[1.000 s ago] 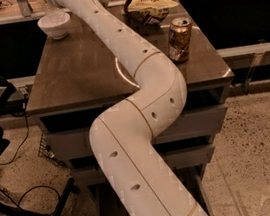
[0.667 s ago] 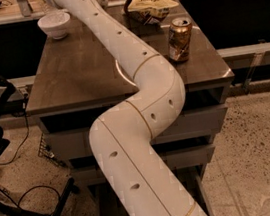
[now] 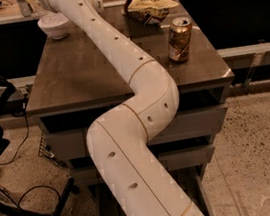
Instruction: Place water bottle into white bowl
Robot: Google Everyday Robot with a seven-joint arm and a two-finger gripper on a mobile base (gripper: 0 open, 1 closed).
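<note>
At the far left corner of the counter (image 3: 70, 79), the white bowl (image 3: 54, 26) is seen standing upright, close to the left edge and just short of the far edge. The hand (image 3: 42, 1) is located directly above and behind the bowl, cut by the top of the view; whether it is open or closed cannot be told. The water bottle cannot be made out with certainty at that cropped edge. The white arm (image 3: 144, 103) is shown rising from the near floor, bending over the near edge of the counter and crossing the surface diagonally toward the far left.

A gold-brown drink can (image 3: 180, 39) is placed upright near the right edge, well apart from the bowl. A crumpled snack bag (image 3: 152, 6) lies at the far edge, just beyond the can. Bare surface is left in the near left quarter and between the arm and the can. A black stand (image 3: 0, 150) with cables (image 3: 21, 195) is seen on the floor left of the counter.
</note>
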